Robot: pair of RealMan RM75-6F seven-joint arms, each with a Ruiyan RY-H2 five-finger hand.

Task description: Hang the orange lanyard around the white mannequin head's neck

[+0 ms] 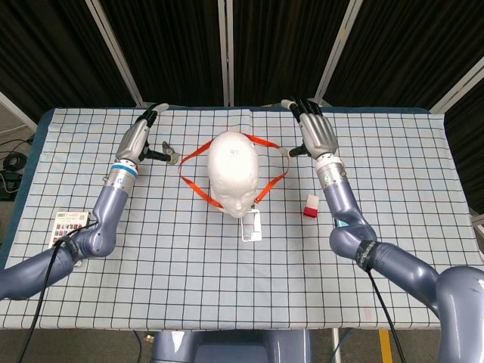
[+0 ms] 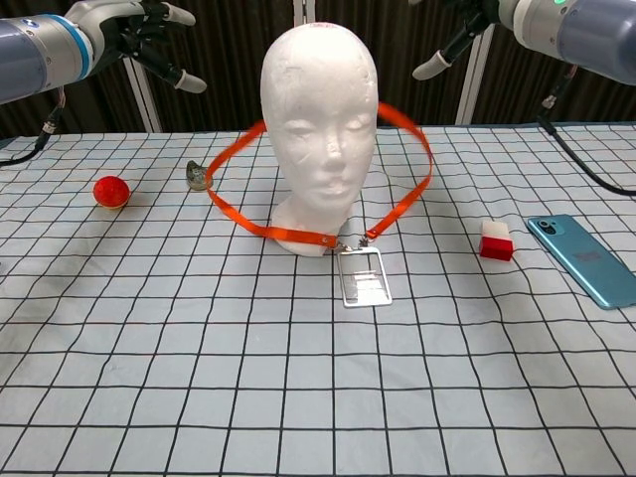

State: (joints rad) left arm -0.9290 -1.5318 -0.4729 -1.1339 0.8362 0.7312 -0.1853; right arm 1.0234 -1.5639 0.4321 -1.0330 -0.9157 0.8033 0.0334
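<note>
The white mannequin head stands upright at the table's middle. The orange lanyard loops around it, its strap blurred in the chest view, spread wide at chin height and sloping down to the base in front. Its clear badge holder lies flat on the cloth before the head. My left hand is raised behind and left of the head, fingers apart, holding nothing. My right hand is raised behind and right of it, also empty with fingers spread.
A red ball and a small metal object lie left of the head. A red-and-white block and a teal phone lie to the right. A printed card sits near the left edge.
</note>
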